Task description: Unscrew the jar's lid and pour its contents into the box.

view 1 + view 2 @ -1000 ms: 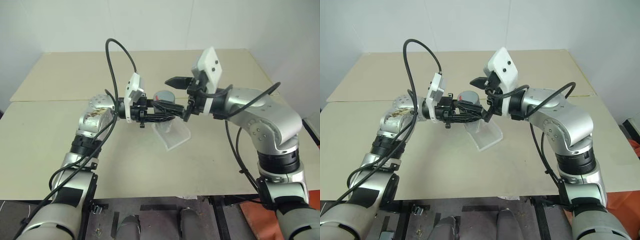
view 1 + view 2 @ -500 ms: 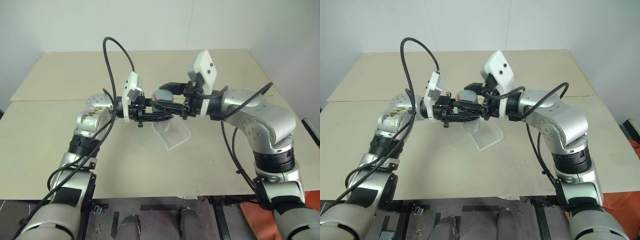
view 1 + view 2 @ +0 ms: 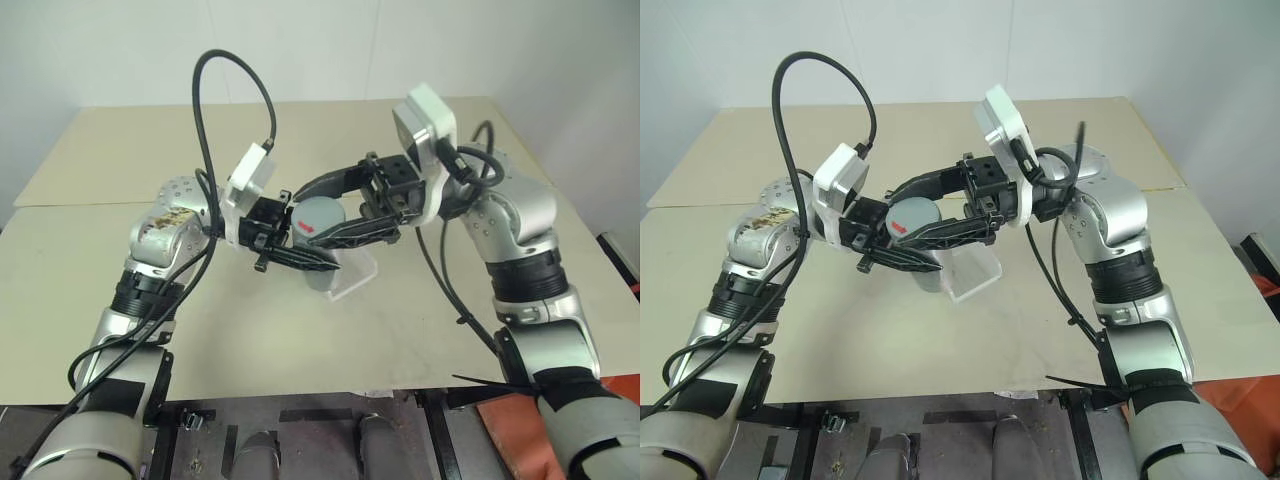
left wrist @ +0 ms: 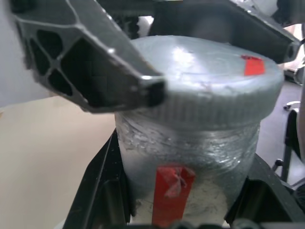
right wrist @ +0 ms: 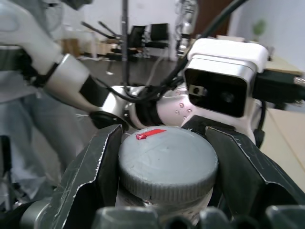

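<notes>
L gripper [image 3: 300, 258] reaches in from the robot's left, approx. level, pointing toward the robot's right; jaws are clamped on the body of the jar [image 4: 188, 162], one black finger on each side of it, as seen in the L wrist view. Jar is held up above the table [image 3: 90, 290], upright or nearly so, clear wall w/ a vertical red label stripe [image 4: 171, 193] facing the L wrist cam. Whitish contents can be made out through the lower wall. The lid [image 3: 318, 216] sits on top of the jar: round, grey, ribbed rim, small red mark [image 3: 306, 228] on its top face. R gripper [image 3: 335, 210] comes in from the robot's right, also approx. level, pointing toward the robot's left; jaws are closed on the lid, one finger against each side of the rim, per the R wrist view, where the lid [image 5: 167, 162] sits between the two fingers. Both grippers meet at the jar, L one lower on the body, R one higher on the cap. The box [image 3: 358, 278], clear whitish plastic, rests on the table just below and behind the jar, partly hidden by it and by the R fingers.
</notes>
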Motion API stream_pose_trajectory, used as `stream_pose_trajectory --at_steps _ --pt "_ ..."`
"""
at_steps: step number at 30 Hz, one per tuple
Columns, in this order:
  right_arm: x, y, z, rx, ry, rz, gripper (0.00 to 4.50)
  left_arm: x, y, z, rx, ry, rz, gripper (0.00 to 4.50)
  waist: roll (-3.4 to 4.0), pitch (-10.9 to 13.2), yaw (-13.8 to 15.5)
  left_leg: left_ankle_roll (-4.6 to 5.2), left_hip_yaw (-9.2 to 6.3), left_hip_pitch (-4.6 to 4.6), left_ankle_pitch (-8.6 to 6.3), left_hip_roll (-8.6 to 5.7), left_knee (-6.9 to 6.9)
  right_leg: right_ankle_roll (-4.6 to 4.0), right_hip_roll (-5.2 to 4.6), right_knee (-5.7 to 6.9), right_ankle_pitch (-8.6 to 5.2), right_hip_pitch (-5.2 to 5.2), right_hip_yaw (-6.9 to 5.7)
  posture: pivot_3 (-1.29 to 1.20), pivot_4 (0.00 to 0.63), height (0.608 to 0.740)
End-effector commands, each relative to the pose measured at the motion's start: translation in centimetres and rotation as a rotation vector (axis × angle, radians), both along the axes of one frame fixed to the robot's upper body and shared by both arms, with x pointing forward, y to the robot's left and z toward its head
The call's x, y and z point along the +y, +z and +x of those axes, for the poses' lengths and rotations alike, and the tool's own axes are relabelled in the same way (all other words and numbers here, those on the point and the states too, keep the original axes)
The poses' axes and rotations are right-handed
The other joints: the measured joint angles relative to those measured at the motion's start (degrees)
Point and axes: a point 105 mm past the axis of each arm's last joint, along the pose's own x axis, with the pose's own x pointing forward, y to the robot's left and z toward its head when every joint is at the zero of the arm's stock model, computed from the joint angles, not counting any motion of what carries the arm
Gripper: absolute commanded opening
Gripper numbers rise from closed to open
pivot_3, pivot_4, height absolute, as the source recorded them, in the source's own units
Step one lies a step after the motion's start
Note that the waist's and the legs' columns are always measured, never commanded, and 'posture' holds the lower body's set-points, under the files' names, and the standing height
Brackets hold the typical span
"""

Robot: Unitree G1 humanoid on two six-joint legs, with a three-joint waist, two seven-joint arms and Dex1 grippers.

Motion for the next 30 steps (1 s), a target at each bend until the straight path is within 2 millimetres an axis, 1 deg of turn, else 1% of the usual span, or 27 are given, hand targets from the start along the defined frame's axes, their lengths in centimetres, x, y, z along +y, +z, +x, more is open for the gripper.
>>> stream_pose_trajectory --at_steps 1,10,12,14,15,16,18,22,24,27,30 --pt "0.9 -0.2 0.2 -0.050 -0.002 -0.030 2.74 -0.8 0.9 -1.6 -0.039 -0.100 -0.037 1.94 0.00 0.00 -0.08 -0.02 -0.01 -0.01 0.01 0.00 0.00 0.00 0.00 0.00 0.00 -0.01 0.00 0.00 0.150 0.740" --pt "0.0 -0.3 1.0 -0.050 -0.093 -0.026 2.74 -0.4 0.5 -0.9 -0.037 -0.061 -0.030 1.94 0.02 0.01 -0.09 -0.05 -0.02 -0.02 0.03 -0.01 0.02 0.00 0.00 0.03 0.00 -0.03 0.00 0.00 0.150 0.740" --pt "-0.4 -0.1 1.2 -0.053 -0.123 -0.017 3.45 -0.1 0.5 -0.5 -0.038 -0.039 -0.028 1.94 0.02 0.01 -0.08 -0.05 -0.01 -0.02 0.03 -0.01 0.02 0.00 0.00 0.03 0.00 -0.03 0.00 0.00 0.150 0.740" --pt "-1.1 0.1 1.3 -0.056 -0.158 -0.002 3.91 0.3 0.4 -0.1 -0.037 -0.010 -0.022 1.94 0.02 0.01 -0.04 -0.05 -0.02 -0.02 0.03 -0.01 0.02 0.00 0.00 0.04 0.00 -0.03 0.00 0.00 0.150 0.740" --pt "-1.3 0.2 1.4 -0.059 -0.176 0.004 4.26 0.5 0.3 0.1 -0.036 0.002 -0.020 1.94 0.02 0.01 -0.03 -0.05 -0.02 -0.02 0.03 -0.01 0.02 0.00 0.00 0.03 0.00 -0.03 0.00 0.00 0.150 0.740" --pt "-1.7 0.2 1.4 -0.063 -0.200 0.010 4.45 0.8 0.3 0.3 -0.033 0.021 -0.019 1.94 0.02 0.01 -0.02 -0.05 -0.02 -0.02 0.03 -0.01 0.02 0.00 0.00 0.03 0.00 -0.03 0.00 0.00 0.150 0.740" --pt "-2.4 0.3 1.5 -0.073 -0.251 0.023 4.45 1.3 0.1 0.7 -0.024 0.062 -0.023 1.94 0.02 0.02 0.01 -0.05 -0.02 -0.03 0.03 -0.01 0.02 0.00 0.00 0.03 0.00 -0.03 0.00 0.00 0.150 0.740" --pt "-5.0 0.6 1.1 -0.076 -0.375 0.064 4.45 2.7 -0.5 1.8 -0.014 0.179 -0.022 1.94 0.02 0.02 0.09 -0.05 -0.02 -0.05 0.02 -0.01 0.02 0.00 -0.01 0.02 0.00 -0.02 0.00 0.00 0.150 0.740" --pt "-5.7 0.7 0.8 -0.078 -0.428 0.078 4.45 3.2 -0.8 2.5 -0.018 0.239 -0.021 1.94 0.02 0.02 0.16 -0.03 -0.02 -0.04 0.02 -0.01 0.02 0.00 -0.01 0.01 0.00 -0.03 0.00 0.00 0.150 0.740" --pt "-5.9 0.8 0.3 -0.083 -0.516 0.099 4.45 3.5 -1.1 3.8 -0.016 0.340 -0.035 1.94 0.03 0.02 0.03 -0.03 -0.01 -0.03 0.02 -0.01 0.02 -0.01 0.00 0.03 0.00 -0.03 0.01 0.00 0.150 0.740" --pt "-5.0 0.8 -0.1 -0.076 -0.575 0.110 4.45 3.0 -1.4 4.9 -0.016 0.393 -0.044 1.94 0.03 0.02 0.09 -0.03 -0.01 0.01 0.02 -0.01 0.03 -0.01 0.00 0.06 0.01 0.00 0.01 0.00 0.150 0.740"
